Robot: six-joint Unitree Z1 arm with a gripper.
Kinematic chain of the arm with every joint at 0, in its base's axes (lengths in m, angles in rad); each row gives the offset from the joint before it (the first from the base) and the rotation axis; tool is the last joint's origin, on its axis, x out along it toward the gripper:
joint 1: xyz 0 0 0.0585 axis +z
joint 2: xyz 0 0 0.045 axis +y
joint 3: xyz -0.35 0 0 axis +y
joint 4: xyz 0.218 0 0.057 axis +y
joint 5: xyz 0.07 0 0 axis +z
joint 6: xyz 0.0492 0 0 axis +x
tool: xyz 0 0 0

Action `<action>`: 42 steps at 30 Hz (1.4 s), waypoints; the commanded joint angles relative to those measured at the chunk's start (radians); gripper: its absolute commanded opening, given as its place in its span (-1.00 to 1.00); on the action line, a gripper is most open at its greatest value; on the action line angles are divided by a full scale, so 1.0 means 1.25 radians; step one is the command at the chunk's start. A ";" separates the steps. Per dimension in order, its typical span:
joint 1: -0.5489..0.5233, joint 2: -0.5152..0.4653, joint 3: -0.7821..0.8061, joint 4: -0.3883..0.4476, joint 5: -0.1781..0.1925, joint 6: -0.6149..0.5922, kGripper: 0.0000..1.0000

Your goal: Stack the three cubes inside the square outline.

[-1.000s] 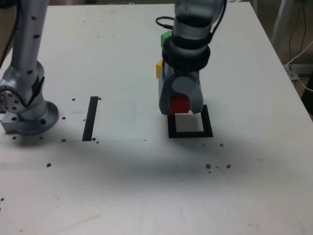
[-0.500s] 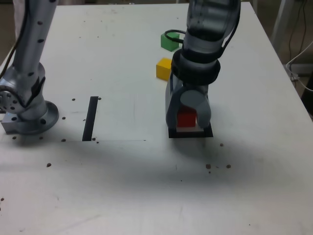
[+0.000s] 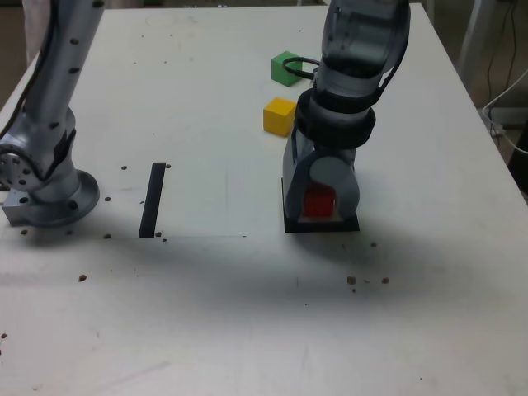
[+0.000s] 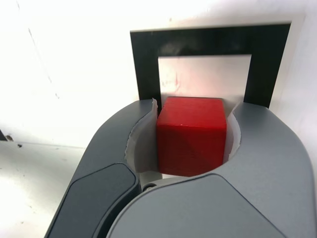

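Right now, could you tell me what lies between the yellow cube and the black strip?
In the exterior view, only bare white table lies between the yellow cube and the black strip.

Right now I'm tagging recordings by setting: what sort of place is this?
Probably a robotics lab bench: a white table marked with a black square outline, coloured cubes, and cables hanging beside it.

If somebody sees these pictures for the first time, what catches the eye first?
First, the red cube clamped in the gripper, low over the black square outline near the table's middle. Behind the arm, in the exterior view, the yellow cube and the green cube sit apart on the white table.
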 commanded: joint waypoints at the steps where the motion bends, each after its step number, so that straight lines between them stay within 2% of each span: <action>1: 0.007 0.004 -0.003 -0.002 0.004 0.005 -0.39; 11: 0.023 0.008 -0.005 -0.006 0.010 0.016 -0.35; 14: 0.026 0.010 -0.004 -0.008 0.007 0.022 -0.02; 17: 0.027 0.012 -0.001 -0.012 0.003 0.030 0.55; 20: 0.028 0.013 0.001 -0.016 0.002 0.033 0.83; 32: 0.037 -0.002 0.013 -0.010 0.006 0.036 0.91; 42: 0.106 -0.095 0.063 0.032 0.067 0.037 0.94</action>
